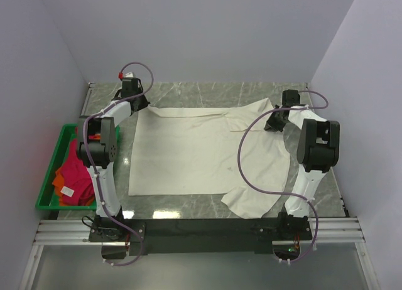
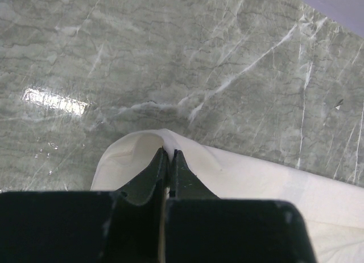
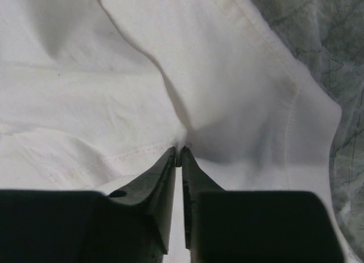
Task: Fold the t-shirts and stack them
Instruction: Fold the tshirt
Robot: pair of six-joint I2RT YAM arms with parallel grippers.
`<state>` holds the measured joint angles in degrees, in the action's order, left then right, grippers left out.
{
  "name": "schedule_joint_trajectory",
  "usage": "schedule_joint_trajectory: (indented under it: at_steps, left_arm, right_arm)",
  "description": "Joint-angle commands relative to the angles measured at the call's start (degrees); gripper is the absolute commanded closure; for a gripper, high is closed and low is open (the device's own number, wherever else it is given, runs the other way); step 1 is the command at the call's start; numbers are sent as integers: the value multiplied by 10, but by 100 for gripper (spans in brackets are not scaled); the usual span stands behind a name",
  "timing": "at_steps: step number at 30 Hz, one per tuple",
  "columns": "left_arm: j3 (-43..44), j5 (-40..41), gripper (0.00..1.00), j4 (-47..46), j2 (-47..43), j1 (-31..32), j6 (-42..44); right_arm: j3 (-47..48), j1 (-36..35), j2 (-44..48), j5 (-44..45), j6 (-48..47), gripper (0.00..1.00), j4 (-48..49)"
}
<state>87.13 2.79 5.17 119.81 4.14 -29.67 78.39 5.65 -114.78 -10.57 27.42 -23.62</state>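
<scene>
**Containers.** A green crate stands at the left edge of the marble table, beside my left arm. It holds a crimson-pink t-shirt bunched over an orange t-shirt; a small white label lies on the crimson cloth.

**Task piece.** The cream t-shirt is spread flat over the middle of the table, its right side rumpled and one sleeve trailing toward the near edge.

**Grippers.** My left gripper sits at the shirt's far-left corner with its fingers pressed together — a puffed fold of cream cloth is pinched at the tips, with bare marble beyond. My right gripper is at the far-right part of the shirt, fingers drawn in to a thin slit — creases in the cream cloth converge on the tips, which nip a small pucker.
</scene>
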Motion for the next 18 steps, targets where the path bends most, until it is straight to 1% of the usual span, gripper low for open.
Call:
schedule_joint_trajectory:
  at_steps: [1, 3, 4, 5, 12, 18]
  left_arm:
    - [4, -11, 99, -12, 2, -3, -7]
    - [4, -12, 99, -13, 2, -4, -7]
    - [4, -14, 99, -10, 2, -4, -9]
    - [8, -16, 99, -8, 2, -5, -9]
    - [11, -21, 99, 15, -26, -9, -23]
    - [17, -34, 99, 47, -39, -14, -43]
  right_arm:
    - [12, -3, -4, 5, 3, 87, 7]
    - [12, -3, 2, 14, 3, 96, 3]
    - [17, -3, 8, 17, 1, 99, 1]
    - [19, -3, 12, 20, -1, 100, -2]
    - [21, -3, 86, 44, -4, 100, -41]
    - [3, -3, 172, 66, 3, 100, -72]
